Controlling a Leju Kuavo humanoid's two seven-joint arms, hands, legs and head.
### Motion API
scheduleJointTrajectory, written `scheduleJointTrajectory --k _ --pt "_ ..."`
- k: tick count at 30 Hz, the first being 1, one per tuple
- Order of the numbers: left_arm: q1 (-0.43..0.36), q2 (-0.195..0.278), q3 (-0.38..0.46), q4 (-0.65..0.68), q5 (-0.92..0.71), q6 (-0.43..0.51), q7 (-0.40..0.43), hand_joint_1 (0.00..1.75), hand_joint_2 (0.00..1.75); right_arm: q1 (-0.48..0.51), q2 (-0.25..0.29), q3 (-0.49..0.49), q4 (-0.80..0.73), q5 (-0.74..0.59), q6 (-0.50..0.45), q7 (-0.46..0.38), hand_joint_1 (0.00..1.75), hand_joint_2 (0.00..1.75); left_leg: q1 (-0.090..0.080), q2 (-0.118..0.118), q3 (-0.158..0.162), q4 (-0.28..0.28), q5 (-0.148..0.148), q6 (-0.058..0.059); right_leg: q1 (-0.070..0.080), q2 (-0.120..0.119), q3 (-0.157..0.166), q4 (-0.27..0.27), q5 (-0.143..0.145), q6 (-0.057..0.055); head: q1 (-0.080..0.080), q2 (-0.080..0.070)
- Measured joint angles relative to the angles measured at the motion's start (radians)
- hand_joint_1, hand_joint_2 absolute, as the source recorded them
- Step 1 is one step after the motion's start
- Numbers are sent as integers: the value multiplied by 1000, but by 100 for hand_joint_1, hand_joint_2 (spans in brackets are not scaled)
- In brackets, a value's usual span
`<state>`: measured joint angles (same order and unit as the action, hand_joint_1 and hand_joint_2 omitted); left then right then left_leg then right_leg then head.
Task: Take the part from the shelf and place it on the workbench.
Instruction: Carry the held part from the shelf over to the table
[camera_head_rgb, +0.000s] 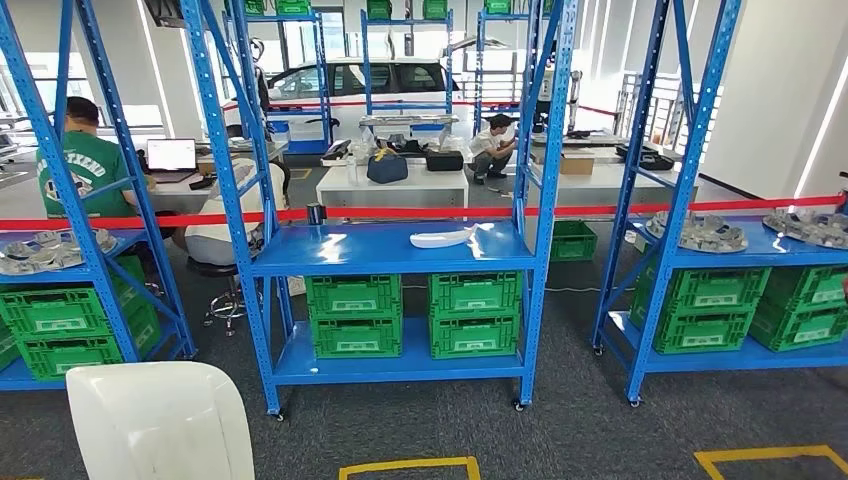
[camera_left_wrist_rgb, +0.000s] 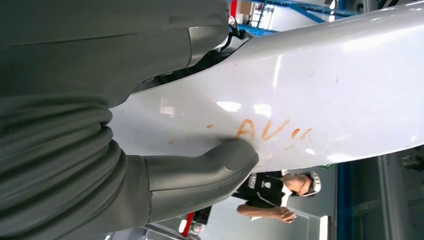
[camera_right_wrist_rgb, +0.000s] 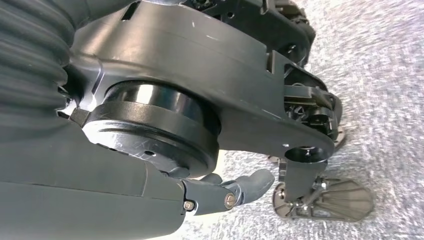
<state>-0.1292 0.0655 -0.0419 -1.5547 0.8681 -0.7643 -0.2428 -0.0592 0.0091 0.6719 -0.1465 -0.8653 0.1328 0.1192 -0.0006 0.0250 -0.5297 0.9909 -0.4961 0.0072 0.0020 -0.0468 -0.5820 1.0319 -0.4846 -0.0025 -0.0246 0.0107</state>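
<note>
A large white glossy part (camera_left_wrist_rgb: 310, 85), bearing orange hand-written marks, is grasped by the left hand (camera_left_wrist_rgb: 125, 130): the thick grey thumb (camera_left_wrist_rgb: 210, 170) presses on its face beside the marks, and darker fingers (camera_left_wrist_rgb: 200, 35) clamp its opposite edge. In the head view the same part (camera_head_rgb: 160, 420) fills the lower left corner, above grey carpet (camera_head_rgb: 580, 420) marked with two yellow tape outlines (camera_head_rgb: 410, 466). Three blue racks stand ahead. The middle rack (camera_head_rgb: 390, 250) carries a second, slender white part (camera_head_rgb: 443, 238) and a small dark cylinder (camera_head_rgb: 316, 213) on its shelf, with four green crates (camera_head_rgb: 415, 315) below in two stacks of two. The side racks hold grey metal castings (camera_head_rgb: 700, 232) over further green crates. A red barrier tape (camera_head_rgb: 420, 213) runs behind the racks. Beyond it lie a white desk (camera_head_rgb: 392, 186) with bags, a white car (camera_head_rgb: 350, 80), and two people, one seated in a green shirt (camera_head_rgb: 80, 160) and one crouching (camera_head_rgb: 492, 148); the left wrist view shows another person past the part. The right hand (camera_right_wrist_rgb: 235, 192) hangs over the carpet with its fingers partly curled and nothing seen in them; whether it is clenched cannot be told.
</note>
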Motion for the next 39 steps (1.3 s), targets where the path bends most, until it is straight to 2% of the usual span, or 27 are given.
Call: scheduleJointTrajectory --k 2,4,5,6,7,8,10,12,14,16,18,19,20,21,22,24,26,27,29,30,32,33,35,36,37,38,39 --pt "13 -1 0 -6 0 0 0 175 175 -1 -4 1 0 2 8 1 0 175 4 -15 -6 -4 14 11 -1 26 -36 86 -59 10 1 0" --pt "29 -2 1 -7 -2 0 -1 175 175 -1 -7 4 0 2 14 2 0 175 3 -32 -23 1 23 16 -1 40 -91 219 -128 13 2 0" --pt "36 -3 2 -7 -7 0 -4 175 175 1 -9 5 0 0 16 2 0 175 2 -42 -31 5 27 16 0 42 -106 261 -141 13 2 0" --pt "38 -4 2 -4 -14 0 -10 175 175 3 -11 6 0 -2 18 1 0 175 2 -54 -39 10 30 15 -1 43 -102 264 -134 12 2 0" --pt "38 -5 2 0 -23 1 -19 175 175 5 -13 7 0 -4 20 0 0 175 2 -66 -46 15 32 13 -1 46 -79 228 -111 10 2 0" --pt "34 -5 2 8 -31 1 -30 175 175 6 -16 7 0 -6 21 -2 0 175 2 -78 -52 22 33 11 -2 57 -41 160 -80 7 2 0" --pt "19 -4 2 28 -40 1 -48 175 175 6 -20 8 0 -7 22 -7 0 175 1 -99 -65 34 36 3 -3 92 21 40 -43 0 2 0" --pt "4 -3 3 48 -43 0 -59 175 175 5 -22 8 0 -8 23 -12 0 175 0 -116 -76 38 42 -9 0 104 35 4 -39 -8 1 0" --pt "-2 -1 5 62 -43 0 -64 175 175 5 -22 9 0 -6 25 -19 0 175 0 -125 -84 37 48 -22 0 83 33 -1 -29 -21 1 0" --pt "-2 1 11 70 -49 1 -71 175 175 3 -22 14 0 6 33 -35 0 175 -1 -92 -104 74 24 -33 -5 62 32 -8 -21 -34 -1 0" --pt "6 2 22 65 -59 4 -78 175 175 3 -22 26 0 22 42 -48 0 175 2 -47 -151 184 -39 -44 -6 41 29 -10 -17 -39 -4 0" --pt "16 1 29 58 -62 6 -80 175 175 2 -21 33 0 28 43 -49 0 175 4 -37 -177 247 -68 -50 -6 29 28 -9 -17 -40 -4 0" --pt "29 1 37 49 -64 6 -80 175 175 2 -21 39 0 34 43 -46 0 175 6 -33 -194 291 -84 -54 -6 17 26 -9 -17 -40 -4 0" --pt "44 1 48 36 -66 5 -79 175 175 0 -20 46 0 39 43 -41 0 175 8 -31 -195 301 -82 -56 -6 5 25 -9 -17 -40 -4 0" --pt "59 1 61 19 -67 4 -78 175 175 -3 -19 53 0 46 43 -34 0 175 9 -26 -176 274 -64 -56 -6 -8 25 -8 -18 -39 -4 0" --pt "90 1 90 -24 -68 -2 -72 175 175 -9 -17 68 0 60 43 -18 0 175 7 8 -98 138 -11 -51 -5 -32 27 -8 -20 -36 -4 0" --pt "121 2 121 -66 -58 -11 -64 175 175 -12 -15 80 0 68 38 -8 0 175 0 39 -47 39 14 -37 -1 -52 31 -7 -23 -27 -4 0" --pt "136 4 136 -83 -49 -19 -61 175 175 -12 -13 85 0 70 33 -5 0 175 -3 41 -44 27 14 -30 1 -61 32 -8 -24 -22 -4 0" --pt "166 9 166 -110 -36 -40 -53 175 175 -13 -9 92 0 70 23 -2 0 175 -2 16 -46 24 20 -17 3 -78 37 -10 -26 -9 -3 0" --pt "179 10 179 -122 -33 -50 -49 175 175 -13 -7 96 0 71 20 -3 0 175 2 4 -45 20 23 -11 3 -70 37 -5 -33 -3 -3 0" --pt "196 11 202 -144 -32 -62 -44 175 175 -13 -3 99 0 71 17 -3 0 175 9 -18 -41 13 31 0 1 -19 14 55 -74 7 -1 0" --pt "203 11 210 -152 -32 -64 -42 175 175 -14 -1 100 0 70 16 -2 0 175 9 -28 -43 13 33 4 0 14 -13 115 -107 9 1 0" --pt "220 9 225 -163 -34 -65 -36 175 175 -15 1 100 0 68 14 6 0 175 7 -53 -50 16 36 8 1 41 -69 240 -158 8 2 0" --pt "229 9 234 -167 -34 -65 -33 175 175 -14 2 101 0 70 12 11 0 175 6 -68 -53 19 36 8 2 45 -80 265 -160 7 3 0" --pt "237 8 245 -169 -33 -66 -30 175 175 -12 4 102 0 72 11 17 0 175 6 -83 -56 23 37 7 2 48 -73 251 -142 4 3 0" --pt "244 8 256 -171 -32 -68 -28 175 175 -10 5 105 0 75 10 23 0 175 6 -99 -58 27 37 6 1 55 -46 199 -110 2 3 0" --pt "248 8 267 -172 -29 -69 -27 175 175 -9 6 108 0 77 9 27 0 175 7 -112 -61 32 37 4 -1 77 -13 129 -80 -2 3 0"
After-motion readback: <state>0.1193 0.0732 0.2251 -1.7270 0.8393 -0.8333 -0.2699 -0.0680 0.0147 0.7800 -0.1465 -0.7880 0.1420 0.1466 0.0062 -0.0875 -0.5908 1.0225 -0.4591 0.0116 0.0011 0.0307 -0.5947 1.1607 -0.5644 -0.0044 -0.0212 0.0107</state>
